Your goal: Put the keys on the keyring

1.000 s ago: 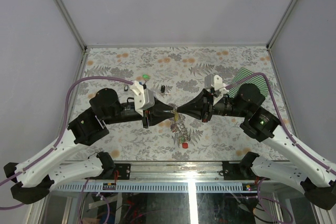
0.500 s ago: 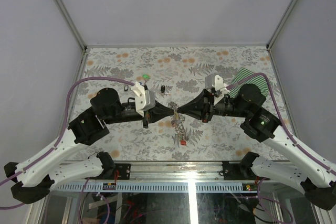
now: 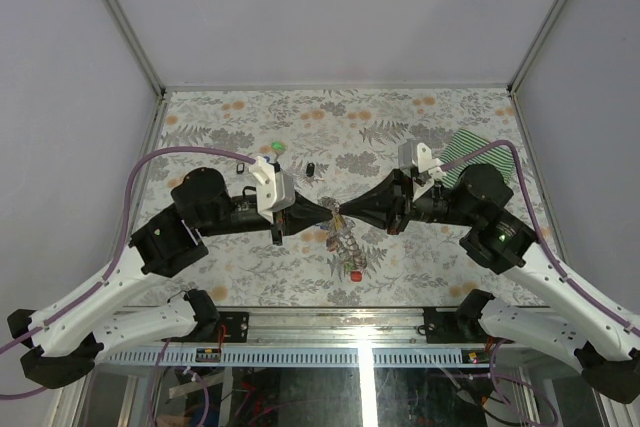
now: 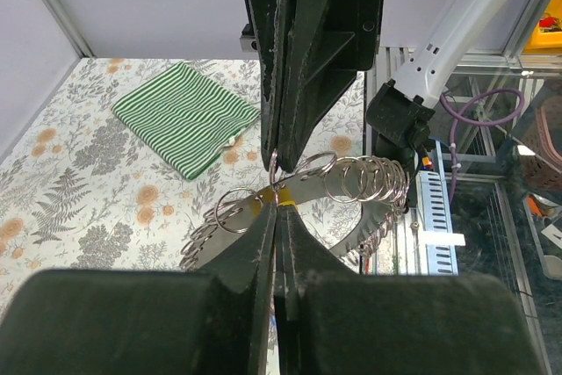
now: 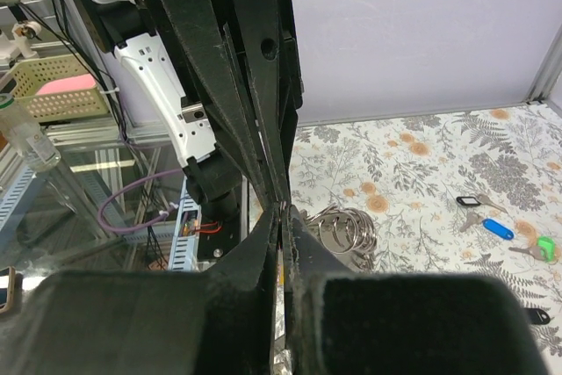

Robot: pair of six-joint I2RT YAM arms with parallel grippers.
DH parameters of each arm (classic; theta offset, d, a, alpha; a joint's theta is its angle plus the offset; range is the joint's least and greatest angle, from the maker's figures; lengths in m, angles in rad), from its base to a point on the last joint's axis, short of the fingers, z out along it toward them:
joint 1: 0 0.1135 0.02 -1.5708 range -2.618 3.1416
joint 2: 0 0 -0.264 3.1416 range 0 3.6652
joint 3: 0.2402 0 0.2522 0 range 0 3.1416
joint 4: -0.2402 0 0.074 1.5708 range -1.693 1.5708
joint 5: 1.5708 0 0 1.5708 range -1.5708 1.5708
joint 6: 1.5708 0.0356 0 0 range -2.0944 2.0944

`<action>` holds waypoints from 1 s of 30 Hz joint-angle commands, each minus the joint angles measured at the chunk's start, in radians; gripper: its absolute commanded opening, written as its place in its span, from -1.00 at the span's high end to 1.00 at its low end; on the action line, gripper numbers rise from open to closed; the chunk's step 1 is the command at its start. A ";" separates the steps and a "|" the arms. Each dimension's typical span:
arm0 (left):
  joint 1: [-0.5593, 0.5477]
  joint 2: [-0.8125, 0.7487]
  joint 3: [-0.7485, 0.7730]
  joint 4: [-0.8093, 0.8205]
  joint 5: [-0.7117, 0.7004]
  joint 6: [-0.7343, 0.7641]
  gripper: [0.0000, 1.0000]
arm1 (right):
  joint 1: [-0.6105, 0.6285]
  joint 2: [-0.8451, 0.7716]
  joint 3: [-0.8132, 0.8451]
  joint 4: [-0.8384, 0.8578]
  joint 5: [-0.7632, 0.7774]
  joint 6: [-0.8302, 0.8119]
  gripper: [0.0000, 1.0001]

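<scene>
Both arms reach in over the middle of the surface (image 3: 420, 117), a sheet printed with grey ferns and orange blossoms, and they meet tip to tip. The left hand (image 3: 330, 211) is clenched and pinches the keyring (image 3: 344, 239). In the left wrist view its fingers sit tight together on the dark band. The right hand (image 3: 345, 213) comes in from the opposite side, fingers pressed flat together at the same spot. It grips the ring's edge or one of its small wire loops (image 4: 360, 180), and I cannot tell which. The keyring is up between the two hands, about midway between the left and right edges, and it trails toward the near edge with a red key (image 3: 354, 274) at its low end.

A green key (image 3: 277, 147) lies loose left of centre, toward the far edge. A black key (image 3: 311, 168) lies just to its right and a little nearer. The right wrist view also shows a blue key (image 5: 498, 228) on the print. A green striped cloth (image 3: 478, 154) lies flat against the right edge, up toward the far corner.

Pale lilac walls (image 3: 330, 7) close in the booth on three sides, with aluminium posts (image 3: 125, 17) rising from the far corners.
</scene>
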State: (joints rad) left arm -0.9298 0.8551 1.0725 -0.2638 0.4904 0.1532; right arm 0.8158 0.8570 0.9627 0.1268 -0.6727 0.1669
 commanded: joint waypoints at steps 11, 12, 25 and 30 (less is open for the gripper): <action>-0.003 -0.012 -0.021 0.063 0.003 -0.014 1.00 | 0.002 -0.071 -0.047 0.305 0.070 0.155 1.00; -0.004 -0.011 -0.022 0.065 0.004 -0.015 1.00 | 0.001 -0.071 -0.050 0.308 0.085 0.162 1.00; -0.003 -0.017 -0.059 0.106 0.001 -0.030 1.00 | 0.002 -0.098 -0.093 0.418 0.131 0.235 1.00; -0.003 -0.026 -0.107 0.181 0.022 -0.061 1.00 | 0.001 -0.104 -0.112 0.490 0.132 0.270 1.00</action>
State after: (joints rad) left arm -0.9295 0.8406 1.0153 -0.1467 0.4908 0.1272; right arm 0.8158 0.8013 0.8307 0.3721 -0.5774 0.3885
